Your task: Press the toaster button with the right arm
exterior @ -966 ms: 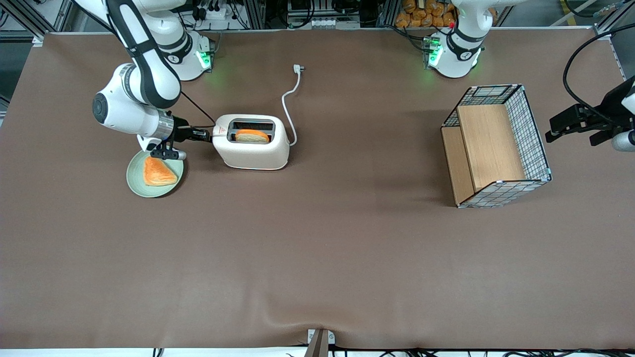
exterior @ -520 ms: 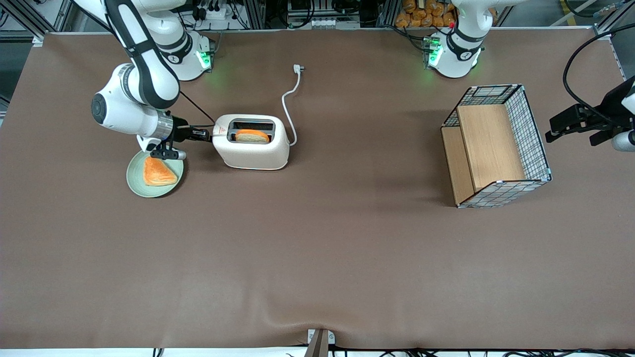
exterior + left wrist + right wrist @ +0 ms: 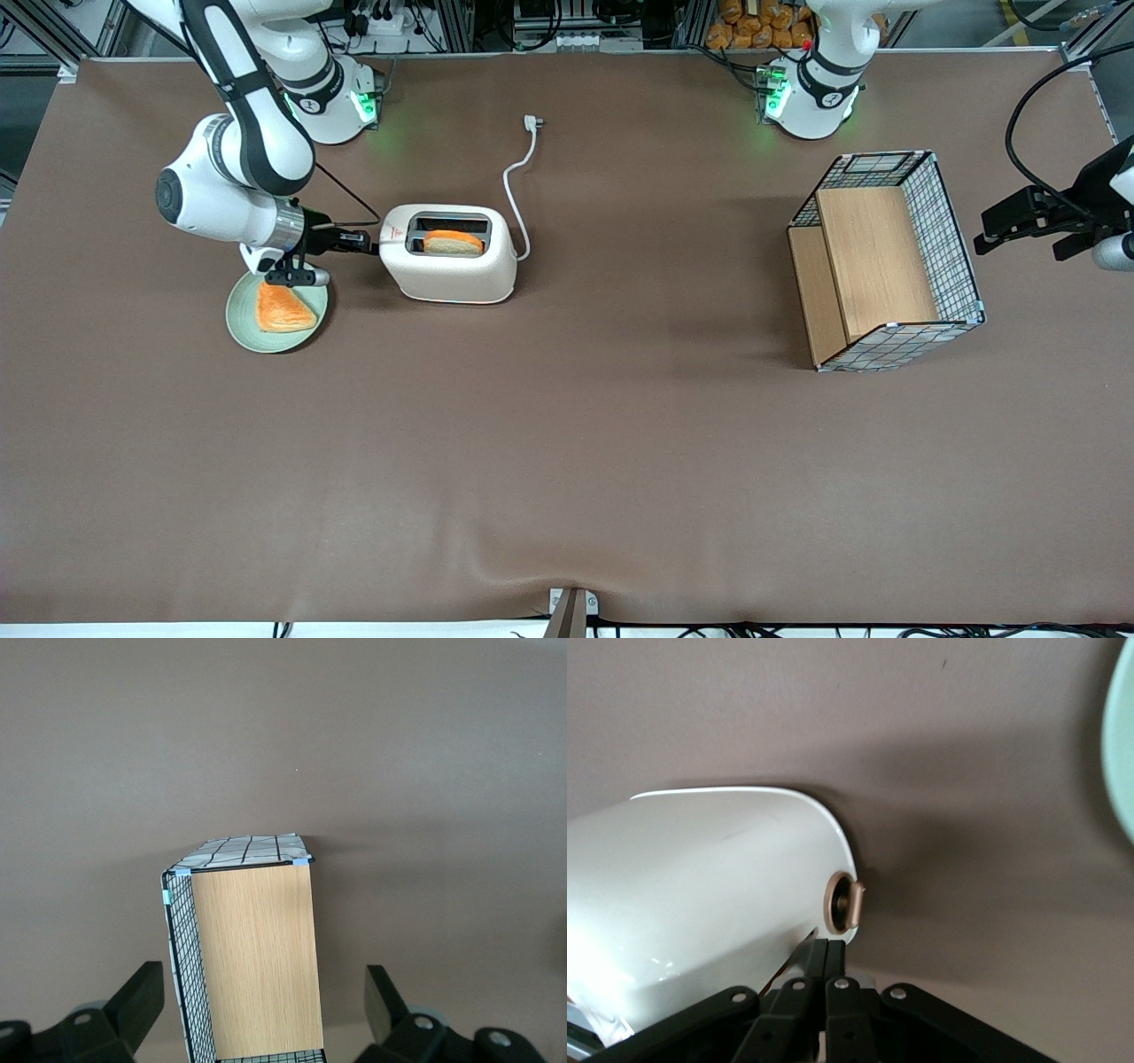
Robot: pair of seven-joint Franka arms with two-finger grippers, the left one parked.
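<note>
On the brown bench (image 3: 567, 461) we see the right arm (image 3: 232, 168) reaching steeply down toward the toaster (image 3: 450, 254), which stands near the working arm's end with a slice of bread (image 3: 452, 243) in its slot. Our end effector (image 3: 365, 240), fingers clenched together, meets the toaster's end wall, just above the green plate (image 3: 241, 323).
</note>
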